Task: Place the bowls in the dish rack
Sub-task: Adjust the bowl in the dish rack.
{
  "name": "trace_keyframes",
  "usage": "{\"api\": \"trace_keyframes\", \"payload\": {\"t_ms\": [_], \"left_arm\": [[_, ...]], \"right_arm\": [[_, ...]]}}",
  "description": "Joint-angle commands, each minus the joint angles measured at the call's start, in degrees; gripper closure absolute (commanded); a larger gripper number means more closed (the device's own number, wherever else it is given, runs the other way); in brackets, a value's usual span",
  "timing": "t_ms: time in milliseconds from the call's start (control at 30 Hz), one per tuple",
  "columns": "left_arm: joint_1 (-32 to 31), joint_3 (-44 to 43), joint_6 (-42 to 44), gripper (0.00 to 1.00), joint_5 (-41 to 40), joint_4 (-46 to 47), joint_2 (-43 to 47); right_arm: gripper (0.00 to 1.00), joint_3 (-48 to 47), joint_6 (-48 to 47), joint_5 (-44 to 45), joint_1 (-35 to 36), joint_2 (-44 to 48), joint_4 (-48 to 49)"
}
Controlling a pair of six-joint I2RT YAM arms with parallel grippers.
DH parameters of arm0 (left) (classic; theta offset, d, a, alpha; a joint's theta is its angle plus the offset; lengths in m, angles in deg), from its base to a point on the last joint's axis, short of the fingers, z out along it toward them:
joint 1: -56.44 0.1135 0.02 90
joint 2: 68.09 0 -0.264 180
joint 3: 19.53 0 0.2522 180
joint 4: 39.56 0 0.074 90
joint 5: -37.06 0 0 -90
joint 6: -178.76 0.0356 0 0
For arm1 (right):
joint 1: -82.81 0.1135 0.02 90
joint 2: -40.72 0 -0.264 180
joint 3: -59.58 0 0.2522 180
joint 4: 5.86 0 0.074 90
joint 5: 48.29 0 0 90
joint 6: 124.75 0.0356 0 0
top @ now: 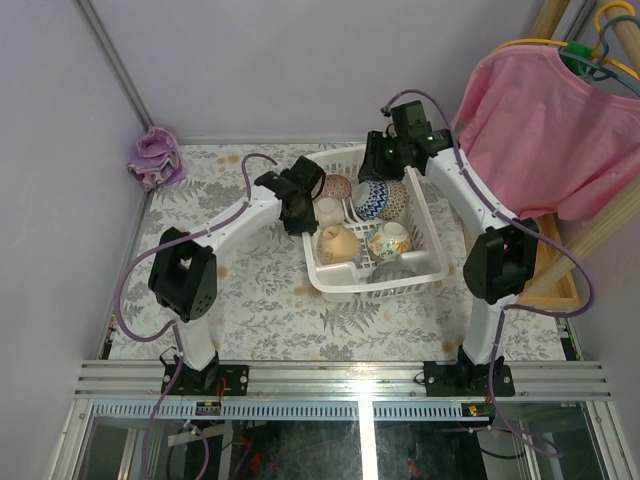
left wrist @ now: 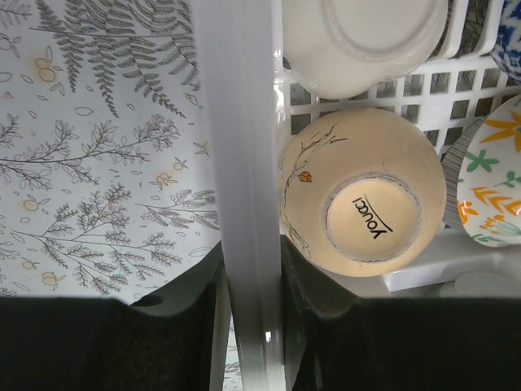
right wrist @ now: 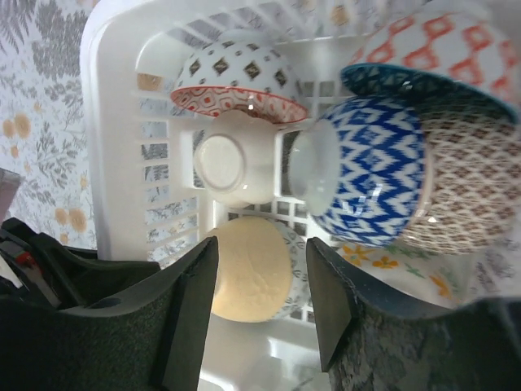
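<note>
Presently left gripper (left wrist: pixel 249 273) tight on dish rack (left wrist: pixel 236 122) rim, right gripper (right wrist: pixel 260 273) apart, empty.

**Top view.** Table covering: a pale tablecloth (top: pixel 250 300) printed with grey fern sprays and small orange flowers, spread over the tabletop; the same print fills the left of both wrist views. Far left corner: 1 crumpled purple cloth (top: pixel 155 157) lying on the tablecloth, against the grey wall (top: pixel 300 60). Right side: 1 pink T-shirt (top: pixel 540 130) hung on a yellow hanger (top: pixel 612 12), with a teal hanger (top: pixel 590 62) just beside it; pale wooden poles (top: pixel 600 235) slant below the shirt, and the edge of a wooden tray (top: pixel 560 285) shows beneath. Near edge: a slotted aluminium rail (top: pixel 340 380) running the width of the table
</note>
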Motion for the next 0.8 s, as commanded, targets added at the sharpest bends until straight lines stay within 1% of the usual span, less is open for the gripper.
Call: {"api": "trace_keyframes", "payload": {"t_ms": [0,167,433,633,767], "left_arm": [[4.88,-1.17,3.14,0.77,-3.90,-2.91,-1.57],[6.78,-3.12,3.93,0.78,-3.53,-2.82,-3.22],[9.33,-8.93,5.65,0.77,-3.39,-3.01,-7.07],[10.07,-12.70,6.97,0.77,-1.40,-2.38,-9.39],[10.08,-13.48,6.49,0.76,-1.03,-2.47,-9.31]], "right_arm": [[0.45,0.93,-1.09,1.37,-4.12,3.88,-0.94],[0.45,3.07,-1.34,2.17,-6.58,6.38,-1.89],[0.44,5.88,-2.57,3.89,-8.05,9.86,-4.37],[0.43,10.24,-2.99,4.04,-8.90,12.61,-4.61],[0.42,12.34,-3.58,4.44,-9.46,14.88,-5.17]]}}
